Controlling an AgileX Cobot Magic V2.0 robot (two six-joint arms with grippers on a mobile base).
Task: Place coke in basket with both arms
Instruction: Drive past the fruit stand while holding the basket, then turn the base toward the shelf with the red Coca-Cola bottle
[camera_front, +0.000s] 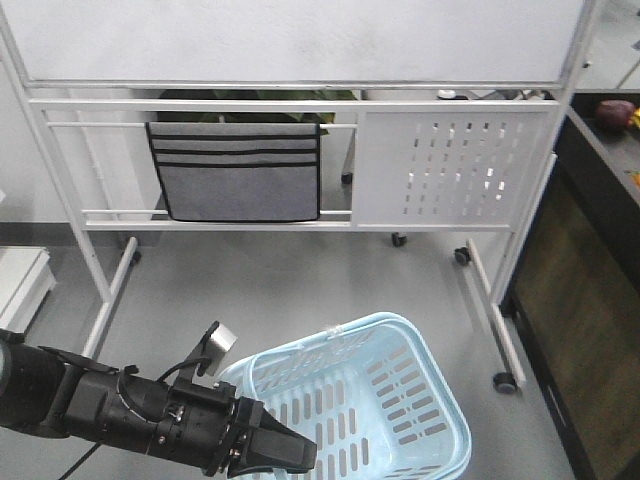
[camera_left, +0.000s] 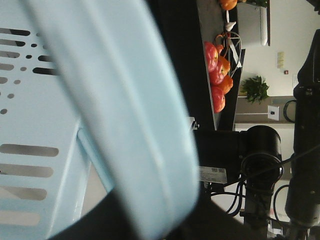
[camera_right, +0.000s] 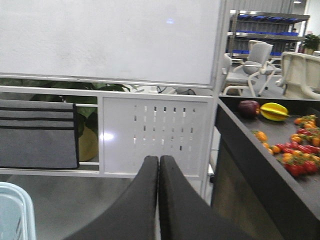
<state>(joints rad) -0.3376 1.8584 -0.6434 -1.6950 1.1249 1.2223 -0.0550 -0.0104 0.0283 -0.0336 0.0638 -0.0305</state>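
Matte black, cylindrical segments along left arm (camera_front: 100, 400), thin black cables, small silver bracket (camera_front: 222, 340); tapered black left gripper (camera_front: 303, 457); smooth black rounded right gripper (camera_right: 159, 161)

The light blue slotted basket (camera_front: 395, 395) is held up off the floor just before the whiteboard stand (camera_front: 300, 40); the black left gripper (camera_front: 285, 450) overlaps its rim on the side away from the stand; the right gripper (camera_right: 159, 162) faces the stand, fingers pressed together.

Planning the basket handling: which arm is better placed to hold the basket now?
Left. The left gripper is at the basket rim, which fills its wrist view; the right gripper is shut, empty, away from it.
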